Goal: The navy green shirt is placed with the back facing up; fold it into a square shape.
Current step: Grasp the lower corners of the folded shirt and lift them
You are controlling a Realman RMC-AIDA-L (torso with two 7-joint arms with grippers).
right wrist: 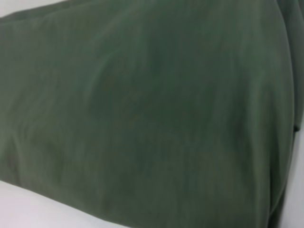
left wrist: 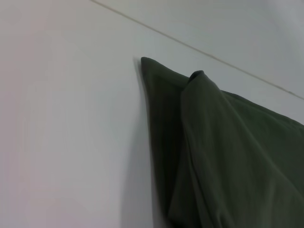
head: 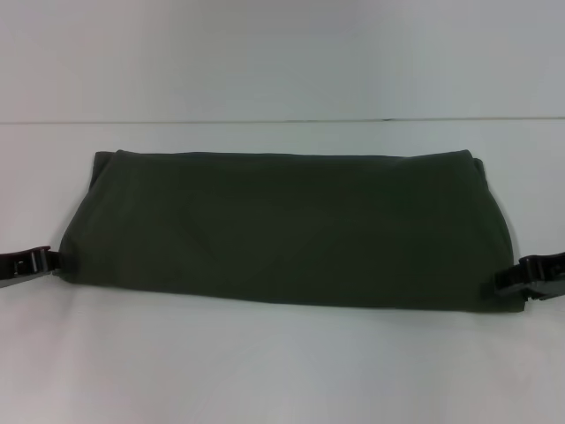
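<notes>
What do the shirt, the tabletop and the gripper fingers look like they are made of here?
The navy green shirt: soft matte knit, likely cotton; it drapes in rounded folds without shine. The table: smooth white hard surface, probably laminate, faintly glossy, with a thin seam line. The left gripper and right gripper, at the shirt's near corners: black, glossy, hard-edged, plastic or coated metal.

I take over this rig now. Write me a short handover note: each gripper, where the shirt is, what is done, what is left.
Left gripper: at the near left corner of the navy green shirt, low on the table.
Right gripper: at the near right corner, low too.
Shirt: lies flat in the middle of the table, a wide band, plain side up.
Done: folded lengthwise, layers show at the left end.
Left: fold the ends inward to make a square.
</notes>
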